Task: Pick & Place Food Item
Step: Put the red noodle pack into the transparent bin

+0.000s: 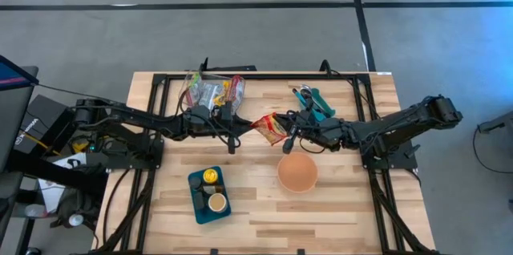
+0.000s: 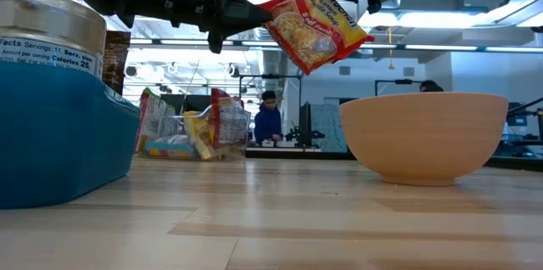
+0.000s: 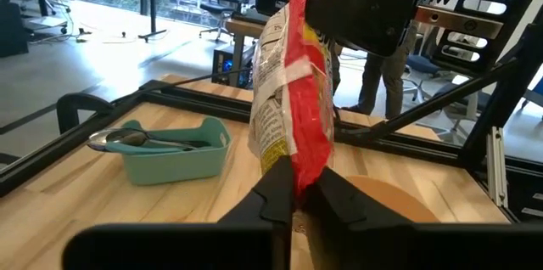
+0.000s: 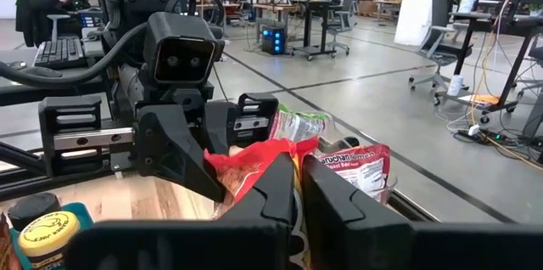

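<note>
A red and yellow snack packet (image 1: pixel 271 127) hangs in the air over the table's middle, between my two grippers. My left gripper (image 1: pixel 247 126) is shut on its left end. My right gripper (image 1: pixel 288 133) is shut on its right end. In the low view the packet (image 2: pixel 316 28) is tilted, well above the tabletop and up to the left of the tan bowl (image 2: pixel 424 134). The bowl (image 1: pixel 297 172) stands on its base, nearer the front edge than the packet. My left gripper pinches the packet's end seam (image 3: pixel 297 177) between its two fingers, coming level from the table's left. The packet is lifted clear of the table and stands up edge-on past the fingers. My right gripper pinches the packet's opposite red edge (image 4: pixel 287 161) between its two fingers, coming about level from the table's right. The packet is clear of the table, stretched between the two grippers.
A clear bin of snack bags (image 1: pixel 212 91) stands at the far left. A teal tray with utensils (image 1: pixel 314 104) stands at the far right. A blue tray with jars sits near the front. A black frame (image 1: pixel 160 78) borders the table. People show in the room behind.
</note>
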### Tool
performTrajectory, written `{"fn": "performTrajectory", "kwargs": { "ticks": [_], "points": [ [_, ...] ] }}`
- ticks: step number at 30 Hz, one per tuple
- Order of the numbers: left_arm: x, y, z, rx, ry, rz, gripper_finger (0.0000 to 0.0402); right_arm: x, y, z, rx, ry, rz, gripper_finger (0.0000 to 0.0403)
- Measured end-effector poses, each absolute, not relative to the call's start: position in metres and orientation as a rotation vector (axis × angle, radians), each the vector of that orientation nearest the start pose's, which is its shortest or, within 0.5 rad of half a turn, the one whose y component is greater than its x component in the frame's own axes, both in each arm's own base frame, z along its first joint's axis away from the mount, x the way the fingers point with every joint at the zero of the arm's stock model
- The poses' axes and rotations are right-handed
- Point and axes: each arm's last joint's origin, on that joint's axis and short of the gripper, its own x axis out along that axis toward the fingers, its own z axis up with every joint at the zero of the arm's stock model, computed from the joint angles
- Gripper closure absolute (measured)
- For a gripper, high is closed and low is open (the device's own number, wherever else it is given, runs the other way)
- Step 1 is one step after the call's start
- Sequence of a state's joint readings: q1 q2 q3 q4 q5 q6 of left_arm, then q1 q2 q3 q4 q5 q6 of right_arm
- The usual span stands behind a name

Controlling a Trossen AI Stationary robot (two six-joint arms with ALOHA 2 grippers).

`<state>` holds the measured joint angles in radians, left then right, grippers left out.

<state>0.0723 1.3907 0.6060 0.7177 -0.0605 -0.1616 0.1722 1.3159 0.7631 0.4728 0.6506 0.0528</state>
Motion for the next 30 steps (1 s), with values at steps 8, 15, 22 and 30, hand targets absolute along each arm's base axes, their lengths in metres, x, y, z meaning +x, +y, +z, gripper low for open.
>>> {"fn": "performTrajectory", "kwargs": {
  "ticks": [8,15,22,30],
  "points": [
    [0.284,0.023,0.2261,-0.162,0.056,0.142,0.0396,0.2827,0.0315,0.2742,0.02,0.061,-0.48,0.0378],
    [0.2838,0.0238,0.2261,-0.161,0.054,0.17,0.0397,0.2827,0.0315,0.2742,0.02,0.061,-0.48,0.0356],
    [0.2838,0.024,0.2261,-0.16,0.053,0.175,0.0398,0.2827,0.0315,0.2743,0.02,0.061,-0.48,0.029],
    [0.2838,0.0239,0.2261,-0.163,0.053,0.175,0.0399,0.2761,0.0302,0.2779,0.004,0.089,-0.484,0.0199]
  ]
}}
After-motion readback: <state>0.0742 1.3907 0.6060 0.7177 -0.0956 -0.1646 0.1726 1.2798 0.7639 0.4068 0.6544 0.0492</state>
